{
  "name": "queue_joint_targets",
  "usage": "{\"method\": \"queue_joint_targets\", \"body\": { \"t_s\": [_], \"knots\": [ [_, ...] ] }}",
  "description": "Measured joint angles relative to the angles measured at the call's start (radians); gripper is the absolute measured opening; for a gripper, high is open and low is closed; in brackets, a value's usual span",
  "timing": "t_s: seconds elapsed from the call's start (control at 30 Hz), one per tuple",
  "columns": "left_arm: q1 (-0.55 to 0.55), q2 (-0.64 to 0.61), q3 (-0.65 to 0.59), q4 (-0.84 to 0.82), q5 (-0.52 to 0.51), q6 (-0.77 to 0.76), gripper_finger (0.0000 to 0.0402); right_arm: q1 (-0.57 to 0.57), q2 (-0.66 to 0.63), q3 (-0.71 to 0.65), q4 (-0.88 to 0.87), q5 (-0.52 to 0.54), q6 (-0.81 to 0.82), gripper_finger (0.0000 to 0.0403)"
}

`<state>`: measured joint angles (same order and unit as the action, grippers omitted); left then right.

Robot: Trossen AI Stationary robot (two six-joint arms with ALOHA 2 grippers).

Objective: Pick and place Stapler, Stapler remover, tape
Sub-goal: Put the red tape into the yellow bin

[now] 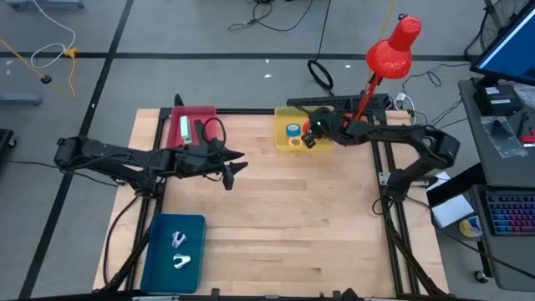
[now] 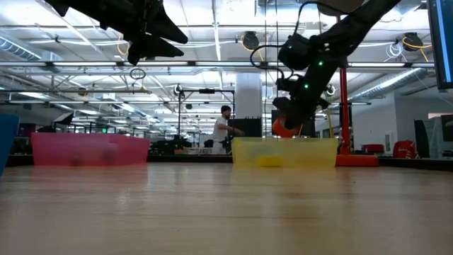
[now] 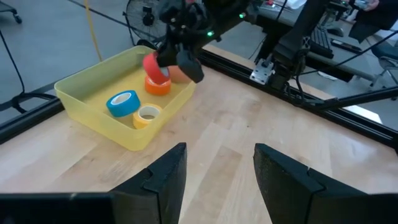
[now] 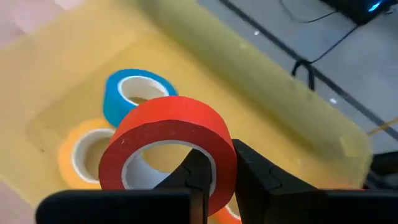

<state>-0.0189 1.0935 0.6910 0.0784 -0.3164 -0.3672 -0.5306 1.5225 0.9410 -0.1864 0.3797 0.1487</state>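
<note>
A yellow tray [image 1: 284, 117] stands at the table's far edge, with a blue tape roll [image 3: 122, 102], a yellow roll [image 3: 147, 115] and an orange roll [image 3: 158, 86] lying flat in it. My right gripper [image 4: 217, 162] hangs over the tray, shut on a red tape roll [image 4: 168, 134]. My left gripper [image 3: 219, 152] stands open and holds nothing above the table's middle left [image 1: 234, 167]. The stapler [image 1: 185, 130] lies in the pink tray [image 1: 205, 111]. Two staple removers [image 1: 179, 251] lie in the blue tray [image 1: 159, 259]. My right gripper pinches the red roll's wall [image 4: 214, 149], with one finger [image 4: 186, 177] inside the ring's hole and the other finger [image 4: 261, 177] outside. The fingers slant down from the table's right. The roll is tilted and lifted clear above the rolls in the tray.
A red lamp [image 1: 393, 50] stands behind the table's far right corner. Black frame rails [image 1: 393, 217] run along the table's sides. Bare wood lies in the table's middle and right near part [image 1: 301, 217].
</note>
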Motion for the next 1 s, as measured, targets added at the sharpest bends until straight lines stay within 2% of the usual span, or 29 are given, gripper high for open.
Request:
{"method": "queue_joint_targets", "body": {
  "t_s": [0.23, 0.6, 1.0],
  "knots": [
    [0.000, 0.000, 0.000, 0.000, 0.000, 0.000, 0.0186, -0.008, 0.053, 0.026, -0.117, -0.048, -0.001, 0.0037],
    [0.012, 0.000, 0.000, 0.000, -0.005, 0.006, 0.0186, -0.018, 0.051, 0.027, -0.139, -0.118, -0.030, 0.0049],
    [0.021, 0.000, 0.000, 0.000, -0.005, -0.010, 0.0186, -0.018, 0.051, 0.027, -0.125, -0.123, 0.001, 0.0122]
  ]
}}
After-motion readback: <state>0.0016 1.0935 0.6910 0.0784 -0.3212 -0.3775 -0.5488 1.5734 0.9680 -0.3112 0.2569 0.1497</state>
